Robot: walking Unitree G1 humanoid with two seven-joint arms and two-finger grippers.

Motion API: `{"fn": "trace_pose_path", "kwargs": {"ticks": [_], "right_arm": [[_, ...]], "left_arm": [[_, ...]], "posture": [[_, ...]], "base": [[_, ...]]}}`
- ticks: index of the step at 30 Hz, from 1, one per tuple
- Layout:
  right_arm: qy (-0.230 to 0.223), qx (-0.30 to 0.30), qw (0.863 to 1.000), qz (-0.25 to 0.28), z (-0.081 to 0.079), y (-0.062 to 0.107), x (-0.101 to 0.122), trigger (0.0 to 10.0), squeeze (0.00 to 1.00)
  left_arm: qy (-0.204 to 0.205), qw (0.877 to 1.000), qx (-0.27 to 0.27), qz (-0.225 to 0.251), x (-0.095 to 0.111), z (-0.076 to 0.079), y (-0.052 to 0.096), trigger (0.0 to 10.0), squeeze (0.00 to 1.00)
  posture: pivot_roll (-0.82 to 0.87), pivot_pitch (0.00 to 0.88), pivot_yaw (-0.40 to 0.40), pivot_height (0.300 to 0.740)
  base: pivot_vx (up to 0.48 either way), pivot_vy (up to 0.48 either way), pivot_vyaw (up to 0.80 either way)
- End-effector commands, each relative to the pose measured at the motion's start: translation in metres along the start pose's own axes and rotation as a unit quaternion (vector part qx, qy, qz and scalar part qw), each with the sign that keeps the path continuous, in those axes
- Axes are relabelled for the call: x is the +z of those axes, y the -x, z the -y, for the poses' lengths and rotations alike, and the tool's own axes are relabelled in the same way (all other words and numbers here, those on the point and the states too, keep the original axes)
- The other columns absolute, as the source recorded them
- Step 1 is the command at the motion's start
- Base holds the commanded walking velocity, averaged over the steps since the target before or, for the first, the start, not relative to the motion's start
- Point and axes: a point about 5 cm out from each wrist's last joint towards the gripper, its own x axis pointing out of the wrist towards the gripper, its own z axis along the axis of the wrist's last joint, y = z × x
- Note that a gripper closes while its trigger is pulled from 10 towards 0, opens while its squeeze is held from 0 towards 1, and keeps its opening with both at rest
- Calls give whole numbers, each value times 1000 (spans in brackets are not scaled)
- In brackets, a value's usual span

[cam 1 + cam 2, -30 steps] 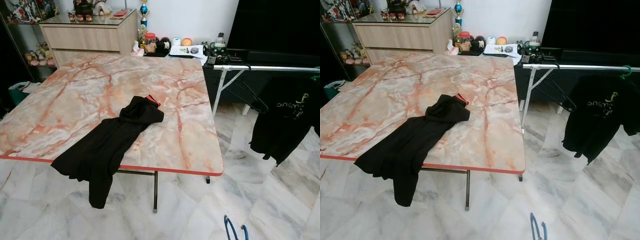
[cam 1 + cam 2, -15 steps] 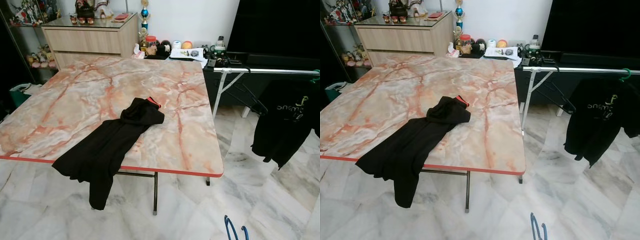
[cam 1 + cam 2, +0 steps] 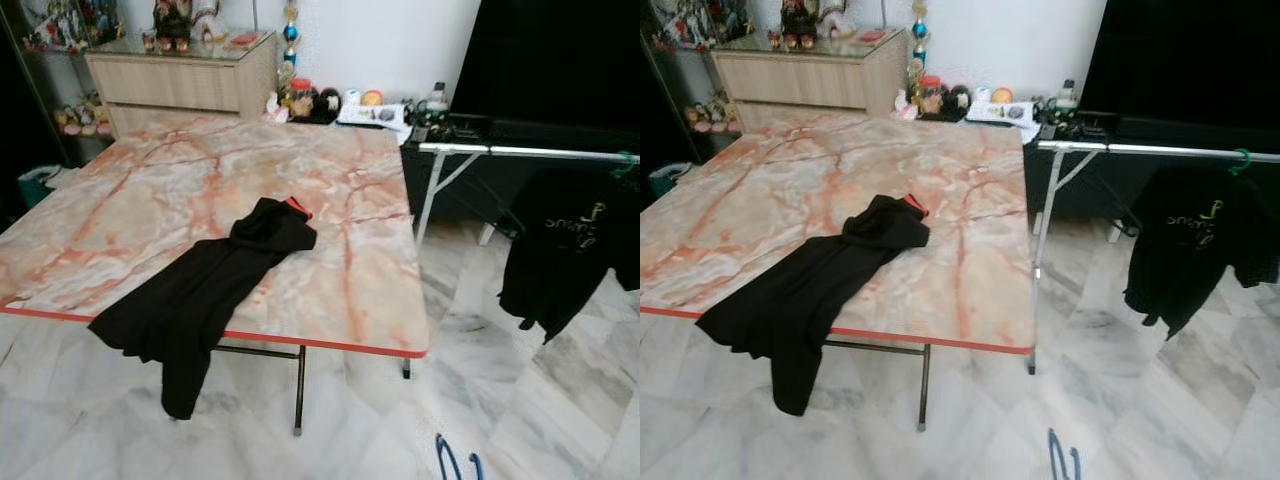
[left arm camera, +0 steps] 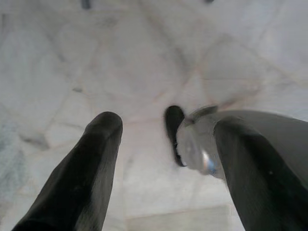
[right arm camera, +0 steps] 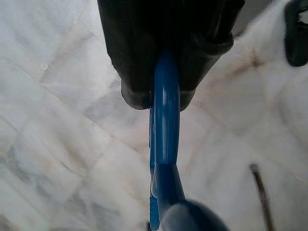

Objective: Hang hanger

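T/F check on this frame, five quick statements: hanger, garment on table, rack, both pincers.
1. The right pincer is shut on the blue hanger. True.
2. The black garment lies wholly on the marble table. False: part of it drapes over the table's near edge toward the floor.
3. A black shirt already hangs on the metal rack to the table's right. True.
4. The left pincer grips a hanger. False: its fingers stand apart with nothing between them, above the marble floor.
5. The blue hanger is hooked on the rack. False: it is low over the floor, in front of the robot.
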Motion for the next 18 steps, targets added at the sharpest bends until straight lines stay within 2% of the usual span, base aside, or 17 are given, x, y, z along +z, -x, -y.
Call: {"fn": "trace_pose_path", "kwargs": {"ticks": [1,18], "right_arm": [[-6,-4,1000,-3,0,0,0,10000,0],[-11,-5,1000,0,-2,-1,3,10000,0]], "left_arm": [[-1,1000,5,-4,-3,-4,2,10000,0],[-1,1000,5,-30,-13,-1,3,10000,0]], "posture": [[170,38,-7,740],[162,50,-7,740]], "base": [[0,-416,0],[0,-417,0]]}}
